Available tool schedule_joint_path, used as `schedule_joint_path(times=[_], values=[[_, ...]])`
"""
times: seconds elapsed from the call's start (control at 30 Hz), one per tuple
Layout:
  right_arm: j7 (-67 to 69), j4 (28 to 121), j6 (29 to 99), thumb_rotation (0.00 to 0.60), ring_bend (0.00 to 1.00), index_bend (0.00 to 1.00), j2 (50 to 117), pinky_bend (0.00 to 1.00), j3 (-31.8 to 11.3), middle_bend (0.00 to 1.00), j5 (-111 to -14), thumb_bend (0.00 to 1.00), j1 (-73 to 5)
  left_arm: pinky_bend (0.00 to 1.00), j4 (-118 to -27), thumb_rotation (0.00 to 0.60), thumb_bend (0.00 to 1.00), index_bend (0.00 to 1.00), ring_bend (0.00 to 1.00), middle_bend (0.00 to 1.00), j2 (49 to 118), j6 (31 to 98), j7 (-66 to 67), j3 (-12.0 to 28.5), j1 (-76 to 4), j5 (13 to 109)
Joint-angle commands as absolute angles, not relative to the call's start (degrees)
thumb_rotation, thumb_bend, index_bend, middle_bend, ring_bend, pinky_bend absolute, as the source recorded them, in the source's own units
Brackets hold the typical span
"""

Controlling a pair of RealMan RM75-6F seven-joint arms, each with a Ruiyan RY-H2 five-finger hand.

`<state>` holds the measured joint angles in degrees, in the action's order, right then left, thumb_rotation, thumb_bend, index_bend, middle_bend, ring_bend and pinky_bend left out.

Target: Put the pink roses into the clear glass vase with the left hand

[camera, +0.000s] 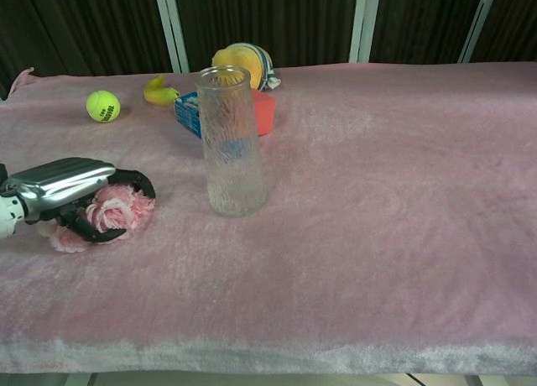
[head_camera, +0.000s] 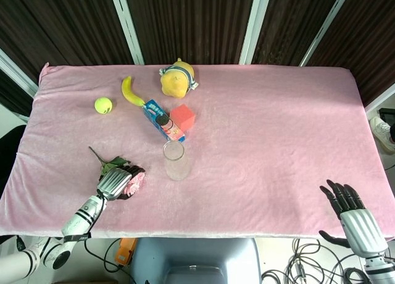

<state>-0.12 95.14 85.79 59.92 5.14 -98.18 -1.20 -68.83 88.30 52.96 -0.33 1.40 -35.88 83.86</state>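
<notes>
The pink roses (camera: 117, 211) lie on the pink cloth, left of the clear glass vase (camera: 230, 143). My left hand (camera: 71, 193) lies over them with its fingers curled around the blooms, gripping them on the cloth. From above, the left hand (head_camera: 117, 182) covers most of the roses (head_camera: 134, 181), and the green stem and leaves (head_camera: 106, 163) stick out behind toward the upper left. The vase (head_camera: 176, 160) stands upright a short way to the right. My right hand (head_camera: 352, 213) hovers open at the table's near right edge, holding nothing.
Behind the vase sit a blue box (head_camera: 162, 120), a red cube (head_camera: 183, 117), a banana (head_camera: 129, 91), a tennis ball (head_camera: 103, 105) and a yellow plush toy (head_camera: 177, 78). The pink table (head_camera: 278, 129) stretches off to the right.
</notes>
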Motion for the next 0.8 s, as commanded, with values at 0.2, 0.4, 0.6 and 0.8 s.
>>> schedule_joint_path(times=[0.2, 0.4, 0.6, 0.8], values=[[-0.34, 95.17, 85.55, 0.6, 0.0, 0.0, 60.0, 0.0, 5.21, 0.0, -98.3, 0.22, -1.28, 0.73, -66.45, 0.6, 0.53, 0.67, 0.62, 0.66, 89.7, 63.26, -5.64, 2.53, -34.49, 88.47], [-0.48, 95.18, 85.66, 0.6, 0.0, 0.0, 60.05, 0.0, 5.25, 0.0, -98.33, 0.22, -1.18, 0.75, -67.69, 0.6, 0.59, 0.73, 0.66, 0.72, 88.29, 71.0, -8.59, 3.78, -33.08, 90.69], [-0.42, 95.08, 85.81, 0.6, 0.0, 0.0, 60.05, 0.0, 5.38, 0.0, -98.48, 0.22, -1.04, 0.76, -81.82, 0.6, 0.6, 0.74, 0.67, 0.73, 81.23, 79.46, -15.39, 8.58, -29.81, 88.22], [-0.7, 95.14, 85.55, 0.6, 0.0, 0.0, 60.14, 0.0, 5.56, 0.0, -98.79, 0.22, -1.13, 0.76, -106.23, 0.6, 0.6, 0.75, 0.67, 0.74, 67.35, 79.82, -22.49, 13.65, -27.48, 83.13]])
